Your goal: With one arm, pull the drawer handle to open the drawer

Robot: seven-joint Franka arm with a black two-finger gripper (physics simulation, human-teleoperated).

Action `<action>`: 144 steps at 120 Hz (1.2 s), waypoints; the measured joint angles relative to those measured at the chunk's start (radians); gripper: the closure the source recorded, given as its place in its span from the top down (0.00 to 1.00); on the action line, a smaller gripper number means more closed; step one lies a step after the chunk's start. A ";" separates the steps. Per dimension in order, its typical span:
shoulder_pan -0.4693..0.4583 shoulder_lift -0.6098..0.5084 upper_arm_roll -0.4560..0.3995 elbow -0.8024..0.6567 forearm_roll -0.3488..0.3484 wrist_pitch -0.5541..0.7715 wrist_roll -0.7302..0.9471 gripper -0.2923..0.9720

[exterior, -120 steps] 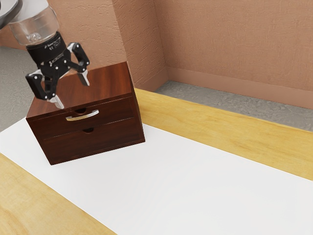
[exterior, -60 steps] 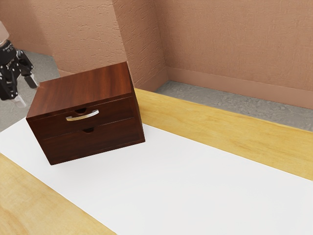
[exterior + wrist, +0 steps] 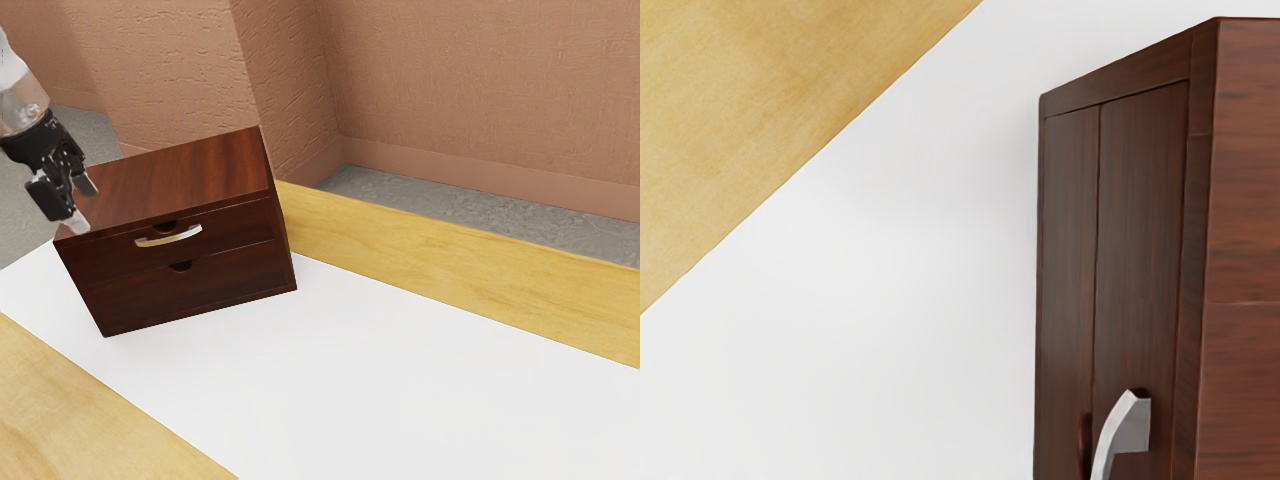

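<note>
Still shut, the upper drawer [image 3: 215, 228] sat flush in the dark wooden cabinet [image 3: 190, 170], which stood on the white mat [image 3: 380, 380] covering the table [image 3: 60, 420]. Its silver handle [image 3: 168, 236] was untouched and no gap had opened over the past second. Just behind, the black gripper [image 3: 65, 200] had changed position twice. It first hung over the cabinet top, then swung off to the exterior view's left edge, and had now come back lower, just beside the cabinet's upper corner on that side. Whether it was open or closed could not be told from this angle. The wrist camera looked along the cabinet front toward the handle [image 3: 1120, 430], suggesting an approach was being lined up from the side. The pull itself had yet to begin, before the plain brown wall [image 3: 480, 80].
</note>
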 joint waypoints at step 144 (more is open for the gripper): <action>0.077 0.022 -0.459 -0.097 0.316 0.095 -0.435 0.70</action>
